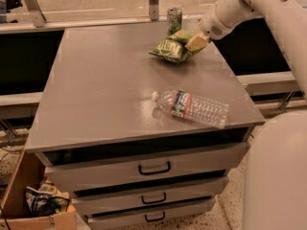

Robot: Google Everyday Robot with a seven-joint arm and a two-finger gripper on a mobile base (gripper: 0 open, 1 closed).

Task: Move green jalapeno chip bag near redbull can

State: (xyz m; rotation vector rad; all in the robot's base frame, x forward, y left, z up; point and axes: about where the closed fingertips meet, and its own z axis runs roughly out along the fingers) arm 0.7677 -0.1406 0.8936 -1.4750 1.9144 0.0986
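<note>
Arm point(249, 4) comes in from upper right, slopes down-left over far right part of table point(96, 90), wrist angled low. Gripper point(195, 41) pinching right edge of green jalapeno chip bag point(169, 49). Bag at far end of tabletop, just in front of redbull can point(174, 19) — can upright at back edge. Water bottle point(194, 107) on its side nr front right, well apart.
</note>
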